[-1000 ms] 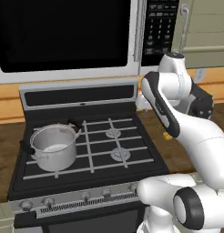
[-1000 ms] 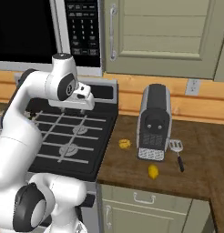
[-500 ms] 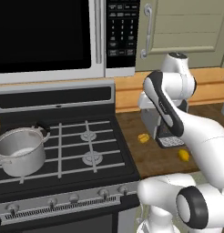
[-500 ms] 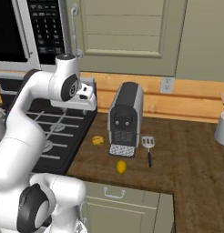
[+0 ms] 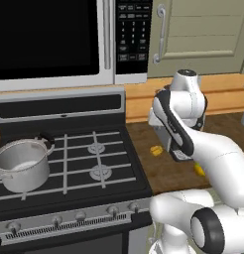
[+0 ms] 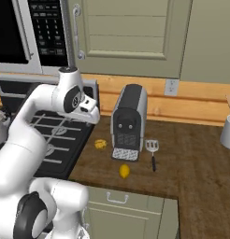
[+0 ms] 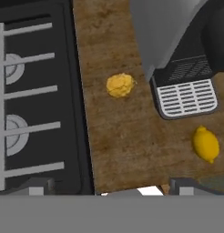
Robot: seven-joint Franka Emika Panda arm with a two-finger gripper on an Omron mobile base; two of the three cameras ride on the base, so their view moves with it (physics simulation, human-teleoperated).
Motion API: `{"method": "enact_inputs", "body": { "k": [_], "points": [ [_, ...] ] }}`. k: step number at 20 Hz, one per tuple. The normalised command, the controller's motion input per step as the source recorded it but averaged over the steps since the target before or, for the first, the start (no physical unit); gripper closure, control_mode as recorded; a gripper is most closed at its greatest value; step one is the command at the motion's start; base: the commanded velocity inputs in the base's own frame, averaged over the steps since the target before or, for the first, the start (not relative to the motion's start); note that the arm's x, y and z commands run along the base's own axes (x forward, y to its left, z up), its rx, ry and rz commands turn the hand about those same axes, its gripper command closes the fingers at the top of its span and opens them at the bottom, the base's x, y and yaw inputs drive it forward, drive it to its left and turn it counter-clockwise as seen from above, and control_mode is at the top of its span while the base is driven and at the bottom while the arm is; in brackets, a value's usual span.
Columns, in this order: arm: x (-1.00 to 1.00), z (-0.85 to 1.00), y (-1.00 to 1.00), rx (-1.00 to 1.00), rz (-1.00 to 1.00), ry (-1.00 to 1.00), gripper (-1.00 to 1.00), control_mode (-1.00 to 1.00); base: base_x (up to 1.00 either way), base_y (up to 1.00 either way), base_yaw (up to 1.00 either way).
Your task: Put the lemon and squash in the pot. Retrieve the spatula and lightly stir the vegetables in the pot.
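The empty pot [image 5: 22,163] waits on the stove's [image 5: 69,163] near-left burner. Right of the stove, on the wooden counter [image 6: 191,158], the squash [image 7: 120,85] and lemon [image 7: 206,144] lie near a coffee machine [image 6: 129,121], with the spatula [image 6: 152,151] just beyond. The gripper [image 7: 109,186] hovers above them, evidently lining up a first pick; it holds nothing, though how wide its tips stand cannot be told.

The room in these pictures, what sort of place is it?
A home kitchen, it seems, computer-rendered: a gas stove with a microwave above it, and a coffee machine on a wooden counter.
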Motion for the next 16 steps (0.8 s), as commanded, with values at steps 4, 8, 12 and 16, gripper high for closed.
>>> {"method": "enact_inputs", "body": {
  "k": [4, 8, 12, 16],
  "points": [
    [0.0, -0.44, 0.13, 0.0, -0.4, 0.0, -1.0, -1.0, 0.0, 0.0, 0.0],
    [0.0, -0.36, 0.09, 0.01, -0.37, 0.0, -1.0, -1.0, 0.0, 0.0, 0.0],
    [0.24, -0.37, 0.02, 0.01, -0.35, 0.01, -1.0, -1.0, 0.0, 0.0, 0.0],
    [0.61, -0.16, -0.13, 0.0, -0.2, 0.23, -1.0, -1.0, 0.0, 0.0, 0.0]
  ]
}}
